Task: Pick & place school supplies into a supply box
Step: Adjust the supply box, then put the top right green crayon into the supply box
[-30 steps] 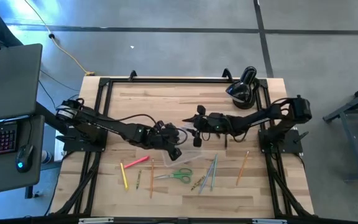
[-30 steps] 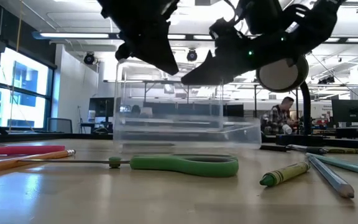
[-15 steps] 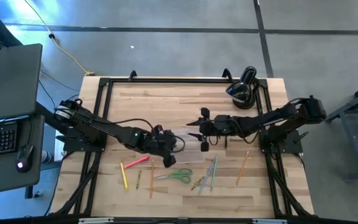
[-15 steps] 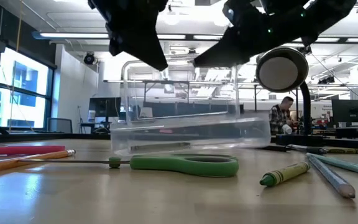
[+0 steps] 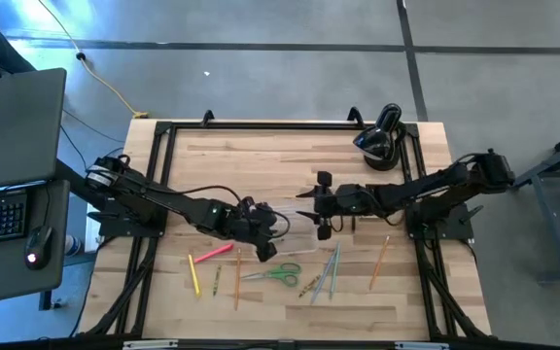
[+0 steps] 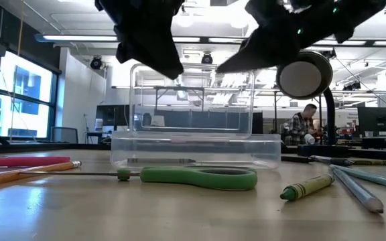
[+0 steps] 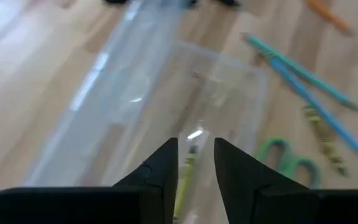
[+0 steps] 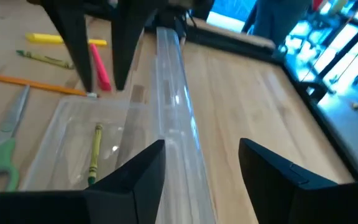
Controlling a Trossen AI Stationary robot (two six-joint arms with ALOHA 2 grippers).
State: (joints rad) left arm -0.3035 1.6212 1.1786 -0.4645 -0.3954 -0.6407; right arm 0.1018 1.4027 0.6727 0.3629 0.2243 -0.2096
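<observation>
My left gripper [image 7: 196, 163] is parted over the box [image 6: 194, 148], a crayon [image 8: 95, 152] inside; right gripper [image 8: 199, 163] open beside its lid

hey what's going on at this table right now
Two robot arms are working over a clear box mid-table, its lid standing upright. The left end effector hangs open above the box, where a yellow-green crayon lies inside. The right end effector is open beside the lid. Scissors, a pink marker and pencils are on the table outside the box.
</observation>
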